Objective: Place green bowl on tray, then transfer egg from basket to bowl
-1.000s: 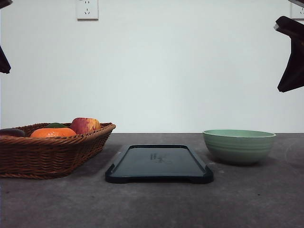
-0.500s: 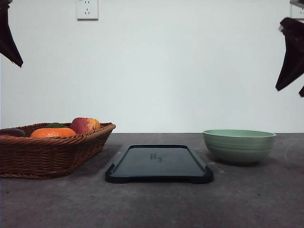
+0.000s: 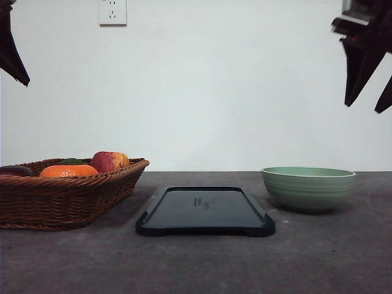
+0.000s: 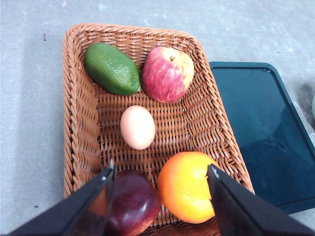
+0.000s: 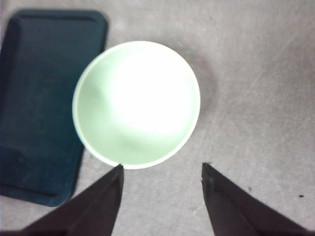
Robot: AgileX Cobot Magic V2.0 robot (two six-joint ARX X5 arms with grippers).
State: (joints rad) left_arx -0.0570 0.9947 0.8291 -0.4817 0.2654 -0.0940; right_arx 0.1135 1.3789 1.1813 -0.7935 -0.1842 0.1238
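Note:
The green bowl (image 3: 308, 188) (image 5: 136, 104) stands empty on the table to the right of the dark tray (image 3: 205, 210) (image 5: 39, 98) (image 4: 261, 132), apart from it. On the left sits the wicker basket (image 3: 61, 195) (image 4: 81, 128), and the tan egg (image 4: 138, 127) lies in its middle among the fruit. My left gripper (image 4: 160, 172) hangs open high above the basket; its tip (image 3: 12, 55) shows at the upper left. High over the bowl my right gripper (image 3: 367, 101) (image 5: 162, 169) is open and holds nothing.
In the basket lie a red-yellow apple (image 4: 168, 73) (image 3: 110, 162), a green avocado (image 4: 112, 69), an orange (image 4: 187, 186) (image 3: 68, 171) and a dark red fruit (image 4: 132, 202). A wall with a socket (image 3: 113, 12) rises behind the table.
The right gripper has turned, over the bowl. The left gripper shifted slightly between the first two frames and then held still. Bowl, tray and basket have not moved.

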